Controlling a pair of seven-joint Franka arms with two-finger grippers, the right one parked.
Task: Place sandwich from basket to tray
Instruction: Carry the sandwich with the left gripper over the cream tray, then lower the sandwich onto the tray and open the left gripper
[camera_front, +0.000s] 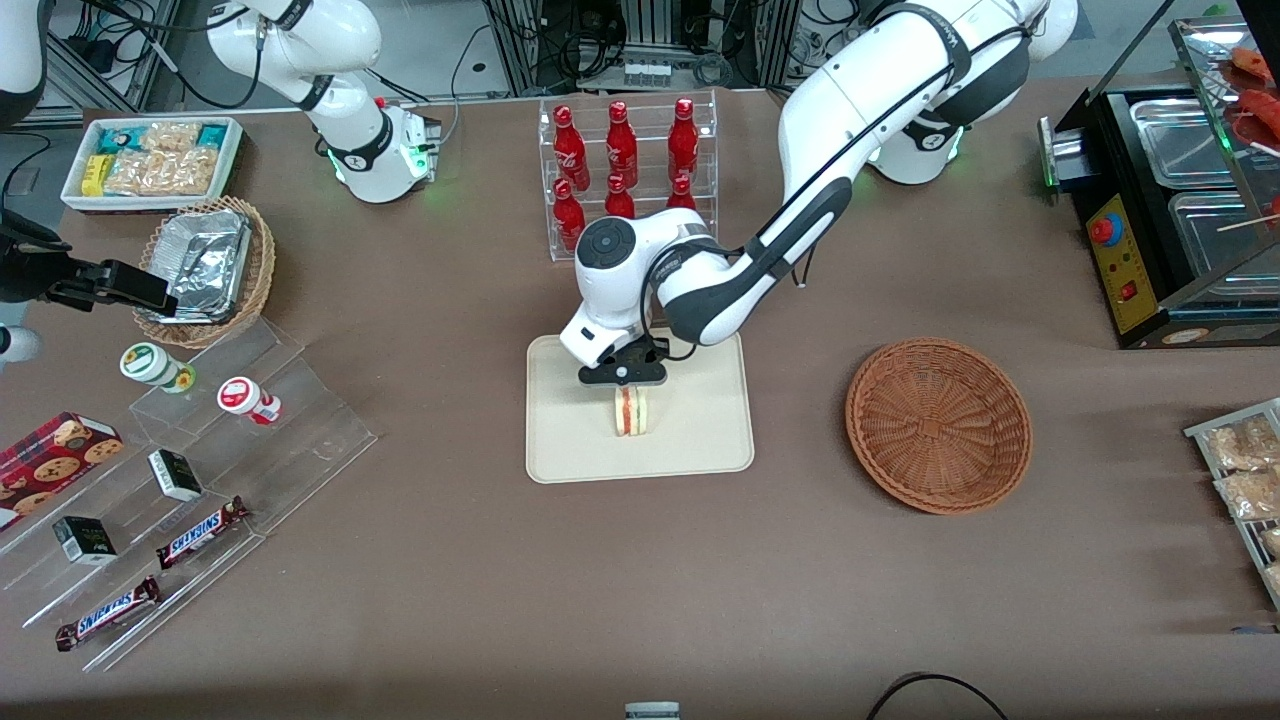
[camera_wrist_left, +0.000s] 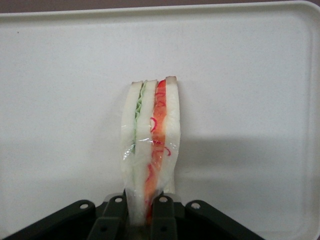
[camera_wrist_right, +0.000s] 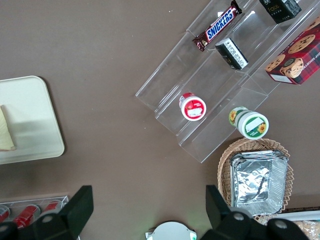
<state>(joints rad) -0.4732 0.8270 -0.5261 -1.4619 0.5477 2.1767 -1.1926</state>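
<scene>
The sandwich (camera_front: 630, 412) stands on edge over the middle of the cream tray (camera_front: 700, 445). My left gripper (camera_front: 627, 384) is directly above it and shut on its top end. In the left wrist view the black fingers (camera_wrist_left: 163, 216) pinch the wrapped white bread of the sandwich (camera_wrist_left: 150, 130), whose red and green filling shows, with the tray (camera_wrist_left: 250, 75) right beneath. Whether its lower end touches the tray I cannot tell. The reddish-brown basket (camera_front: 938, 425) lies empty beside the tray, toward the working arm's end of the table. The right wrist view catches a corner of the tray (camera_wrist_right: 30, 100).
A clear rack of red bottles (camera_front: 625, 165) stands farther from the front camera than the tray. Toward the parked arm's end are stepped acrylic shelves (camera_front: 200, 440) with snacks and a tan foil-lined basket (camera_front: 205, 268). A black appliance (camera_front: 1150, 220) sits toward the working arm's end.
</scene>
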